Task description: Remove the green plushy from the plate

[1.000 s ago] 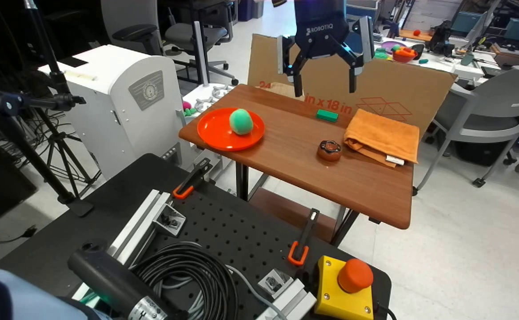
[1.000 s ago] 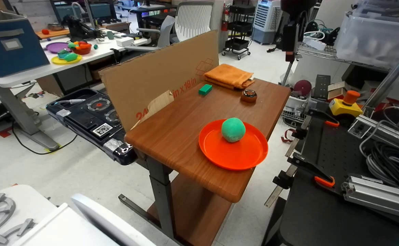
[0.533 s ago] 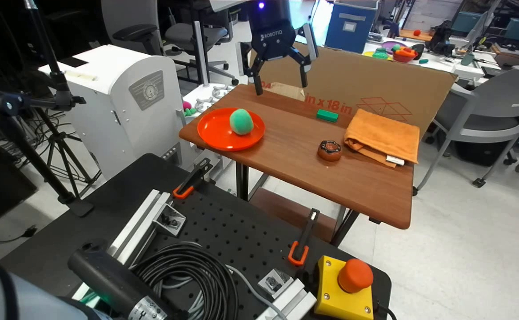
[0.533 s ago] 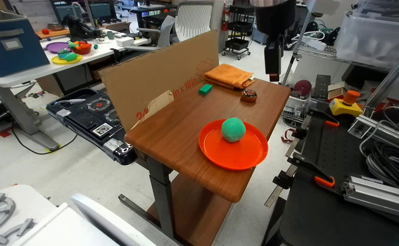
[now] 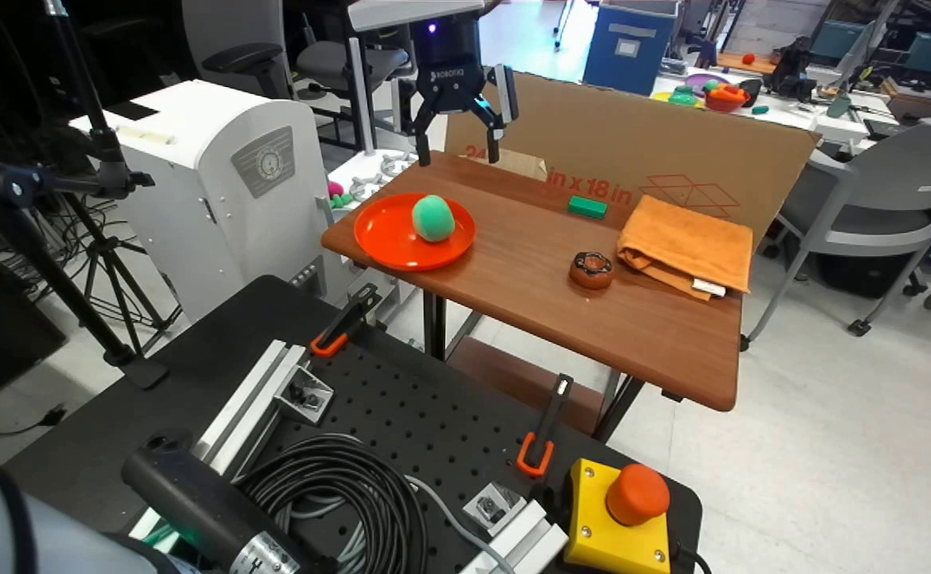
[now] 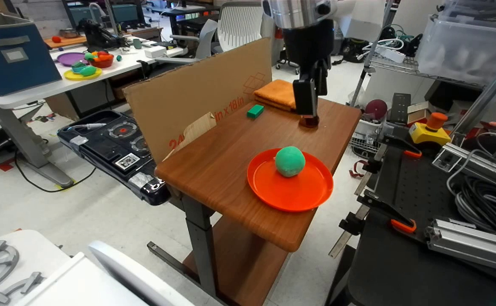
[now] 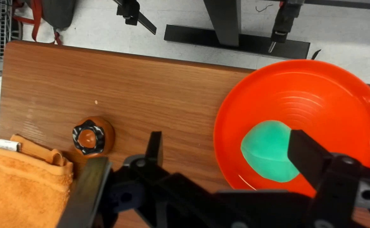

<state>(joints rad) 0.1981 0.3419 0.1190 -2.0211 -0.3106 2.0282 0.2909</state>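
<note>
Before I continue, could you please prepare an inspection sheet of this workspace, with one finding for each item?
Surface: brown table, small pale speck in the wrist view.
Job's things: green plushy on the plate.
Clutter: green block, brown object, folded orange cloth.
Gripper: open, holding nothing, apart from the plate.
Cables: black coil on the perforated board.
Surroundings: cardboard sheet beside the table, grey chair, yellow box with orange button.
</note>
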